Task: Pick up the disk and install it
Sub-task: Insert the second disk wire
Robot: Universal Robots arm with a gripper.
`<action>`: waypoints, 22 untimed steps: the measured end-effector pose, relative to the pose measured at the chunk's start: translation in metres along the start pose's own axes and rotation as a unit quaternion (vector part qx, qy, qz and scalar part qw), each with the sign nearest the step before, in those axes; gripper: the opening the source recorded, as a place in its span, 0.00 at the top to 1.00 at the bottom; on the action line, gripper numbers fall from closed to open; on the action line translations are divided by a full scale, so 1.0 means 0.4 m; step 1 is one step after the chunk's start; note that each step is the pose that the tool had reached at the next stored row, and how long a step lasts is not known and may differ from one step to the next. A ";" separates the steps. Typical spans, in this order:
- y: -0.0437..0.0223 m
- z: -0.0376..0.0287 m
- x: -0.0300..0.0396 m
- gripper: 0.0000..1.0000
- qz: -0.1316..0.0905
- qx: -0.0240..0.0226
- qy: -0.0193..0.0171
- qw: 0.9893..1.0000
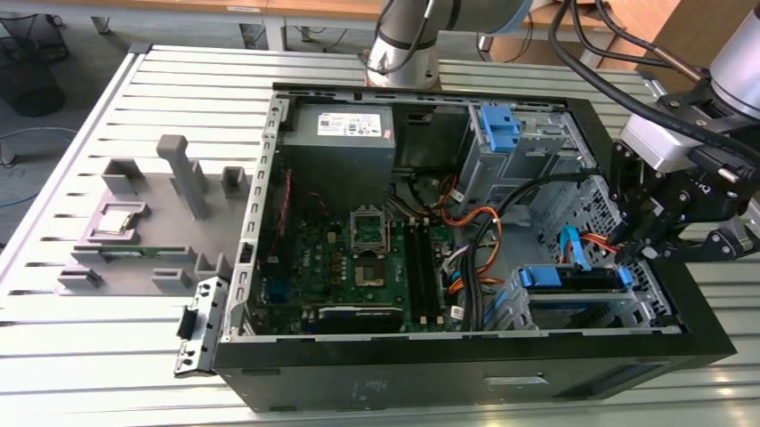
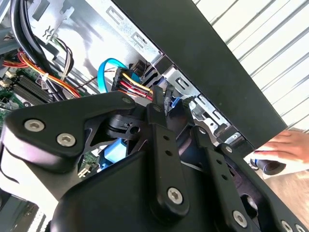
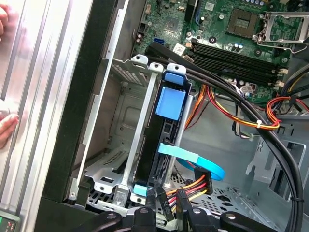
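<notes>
Your gripper (image 1: 665, 233) hangs at the computer case's (image 1: 475, 374) right edge in the exterior view; whether its jaws are open, you cannot tell. The disk (image 3: 161, 145), mostly hidden, sits edge-on in its drive cage (image 3: 120, 145), blue rail showing.

**Robotics lab bench set up for computer assembly**

Looks like a lab or test workshop rather than a home. Ribbed aluminium worktable (image 1: 142, 80) of slotted profiles, carrying an opened black desktop computer case (image 1: 475, 365) with motherboard (image 1: 356, 258), power supply (image 1: 342, 133) and bundled cables exposed. Beside it, a grey moulded fixture (image 1: 142, 222) holding small computer parts in slots. Base of an industrial robot arm (image 1: 404, 40) mounted at the table's far edge. Beyond, wooden desks (image 1: 320, 9), a wire wastebasket (image 1: 30, 53) and loose floor cables, office-style.
</notes>
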State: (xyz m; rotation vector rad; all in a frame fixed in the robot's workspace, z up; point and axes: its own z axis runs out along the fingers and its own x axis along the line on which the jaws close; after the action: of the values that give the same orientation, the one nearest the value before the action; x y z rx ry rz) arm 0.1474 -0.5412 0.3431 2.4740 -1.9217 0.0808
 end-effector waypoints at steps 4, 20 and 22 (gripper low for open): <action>0.000 0.000 0.000 0.69 0.000 0.000 0.001 1.000; 0.033 -0.001 -0.008 0.83 0.006 0.000 0.003 1.000; 0.033 0.000 -0.008 0.83 0.023 -0.001 0.003 1.000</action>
State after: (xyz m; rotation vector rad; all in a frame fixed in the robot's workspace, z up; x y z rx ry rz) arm 0.1339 -0.5412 0.3428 2.4243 -1.9764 0.0868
